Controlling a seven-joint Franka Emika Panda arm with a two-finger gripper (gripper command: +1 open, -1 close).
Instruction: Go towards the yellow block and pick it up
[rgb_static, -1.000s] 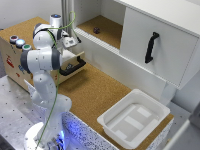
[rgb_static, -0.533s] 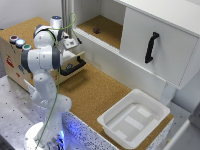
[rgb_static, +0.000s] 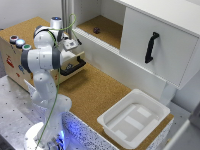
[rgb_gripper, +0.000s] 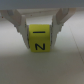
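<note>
In the wrist view the yellow block (rgb_gripper: 41, 41) sits between my gripper (rgb_gripper: 41, 36) fingers. It is a small cube with black marks on its faces. The left finger (rgb_gripper: 21, 27) and the right finger (rgb_gripper: 61, 26) press against its two sides. A pale blurred surface lies below it. In the exterior view the gripper (rgb_static: 70, 44) hangs over the wooden box (rgb_static: 15, 60) at the exterior view's left, and the block is hidden there by the hand.
The wooden box carries red (rgb_static: 13, 38), blue (rgb_static: 20, 43) and green (rgb_static: 26, 48) buttons and a black drawer handle (rgb_static: 73, 66). A white cabinet door with a black handle (rgb_static: 151, 46) is at the right. A white tray (rgb_static: 116, 111) stands in front. A small dark object (rgb_static: 96, 30) lies on the shelf.
</note>
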